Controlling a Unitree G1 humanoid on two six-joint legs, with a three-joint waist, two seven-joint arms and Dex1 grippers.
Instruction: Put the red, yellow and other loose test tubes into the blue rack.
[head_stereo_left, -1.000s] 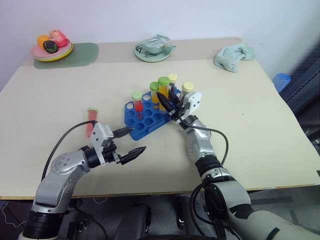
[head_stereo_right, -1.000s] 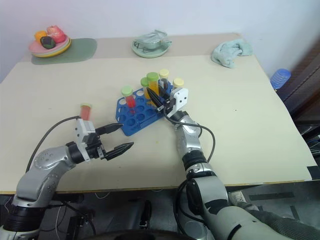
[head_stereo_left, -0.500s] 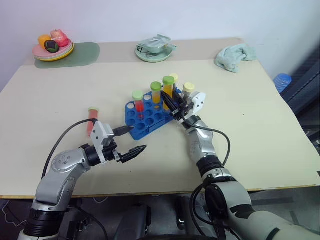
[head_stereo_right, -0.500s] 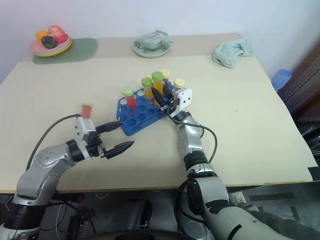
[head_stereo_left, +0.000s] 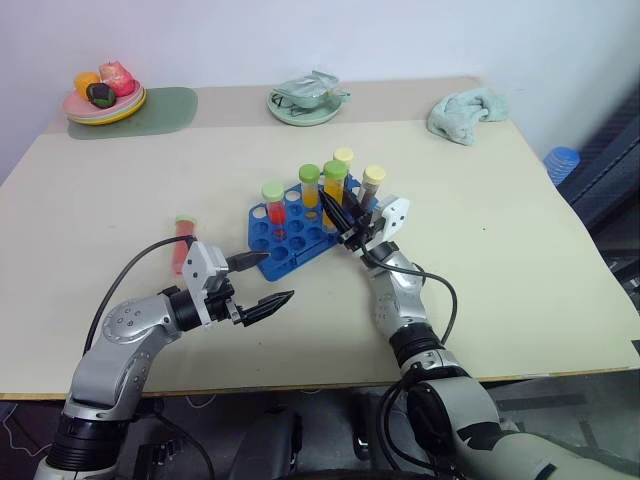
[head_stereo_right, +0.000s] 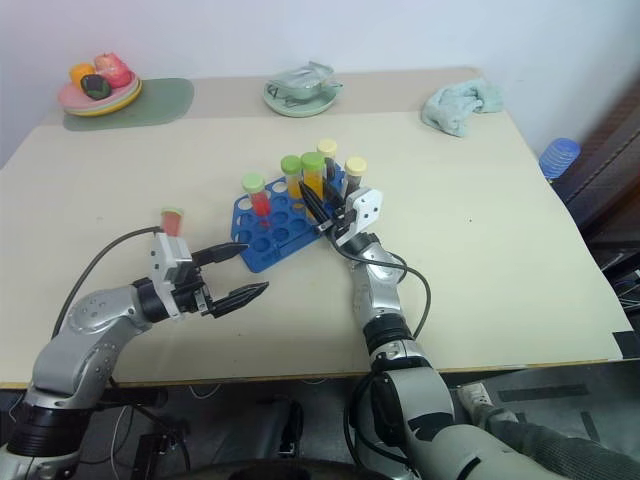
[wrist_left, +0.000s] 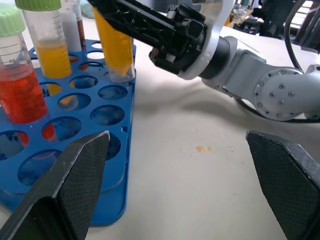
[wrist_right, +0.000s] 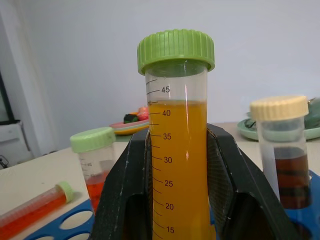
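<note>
R wrist view: right gripper clamped on yellow-orange tube, upright between its fingers. Head views add: tube's base at blue rack, near table centre. Red tube lies loose behind left gripper, jaws wide, empty.

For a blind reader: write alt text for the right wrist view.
The right claw grips an upright green-capped tube of orange liquid. Beside it stand a cream-capped tube of brown liquid and a green-capped red tube in the blue rack.
</note>
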